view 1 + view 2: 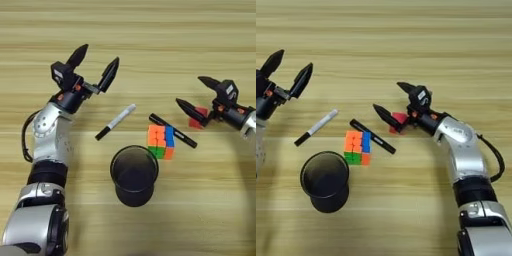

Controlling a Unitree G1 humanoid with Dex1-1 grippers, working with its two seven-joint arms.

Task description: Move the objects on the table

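My right gripper (pixel 390 101) hangs open above the small red block (pixel 398 121), which sits on the table, while my left gripper (pixel 98 61) hovers open, well apart.

Cube (pixel 161 142) between two markers (pixel 116 122), cup (pixel 134 175) in front

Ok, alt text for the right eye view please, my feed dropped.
The right tool, fingers open, hovers above a small red block on the wooden table. Left of it lie a black marker, puzzle cube, silver-white marker and black mesh cup; the open left tool hovers far left.
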